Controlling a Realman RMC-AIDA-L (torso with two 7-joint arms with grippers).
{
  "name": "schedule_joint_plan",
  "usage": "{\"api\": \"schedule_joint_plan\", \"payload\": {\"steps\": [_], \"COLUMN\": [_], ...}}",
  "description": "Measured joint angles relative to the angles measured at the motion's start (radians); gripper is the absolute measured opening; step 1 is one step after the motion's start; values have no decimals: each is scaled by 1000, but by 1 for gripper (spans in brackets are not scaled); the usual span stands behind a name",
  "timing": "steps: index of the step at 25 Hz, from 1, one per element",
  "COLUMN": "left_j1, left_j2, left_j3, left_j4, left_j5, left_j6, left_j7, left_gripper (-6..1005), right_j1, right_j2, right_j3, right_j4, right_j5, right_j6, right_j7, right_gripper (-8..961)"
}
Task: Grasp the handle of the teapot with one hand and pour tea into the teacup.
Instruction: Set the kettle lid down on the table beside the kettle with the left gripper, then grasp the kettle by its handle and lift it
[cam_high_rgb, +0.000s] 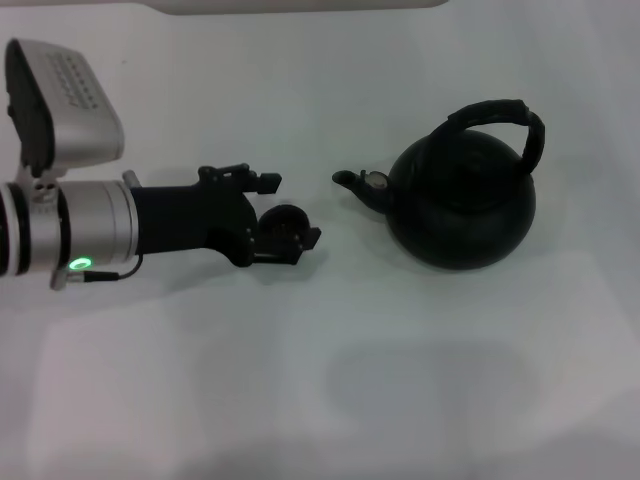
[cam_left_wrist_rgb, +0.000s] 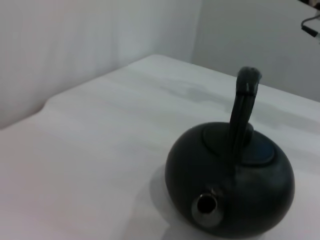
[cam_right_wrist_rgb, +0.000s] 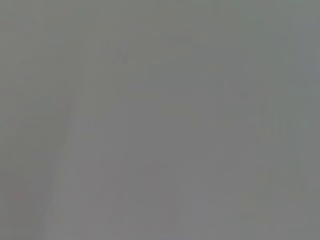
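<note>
You are looking at the round matte black teapot (cam_high_rgb: 463, 200) sitting on the white table (cam_high_rgb: 400, 400) right of centre, its spout facing left toward the tiny dark teacup (cam_high_rgb: 285, 224), which is lying between the left tool's (cam_high_rgb: 290, 215) fingers.
</note>
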Motion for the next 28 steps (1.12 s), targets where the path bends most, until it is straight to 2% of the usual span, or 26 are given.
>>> {"api": "schedule_joint_plan", "payload": {"steps": [7, 14, 20, 26, 27, 28], "left_j1": [59, 110, 115, 116, 118, 120], "left_j2": [1, -3, -5, -4, -3, -1], "left_j3": [-39, -178, -266, -343, -354, -366], "left_j4": [142, 217, 171, 65, 39, 4], "left_j5": [11, 0, -9, -121, -154, -198], "left_j6": [28, 50, 44, 46, 50, 57], "left_j7": [-33, -45, 22, 201, 241, 300], "left_gripper": [878, 879, 879, 880, 880, 878], "right_j1": [-4, -22, -78, -190, -201, -207], "right_j2": [2, 1, -18, -53, -60, -73], "right_j3": [-2, -12, -12, 3, 9, 32], "right_j4": [3, -3, -75, -256, -284, -331], "right_j5": [0, -49, -211, -483, -535, -654], "right_j6": [-1, -15, -15, -7, -8, -16], "right_j7": [-1, 9, 131, 438, 507, 645], "right_gripper": [584, 584, 585, 585, 585, 585]}}
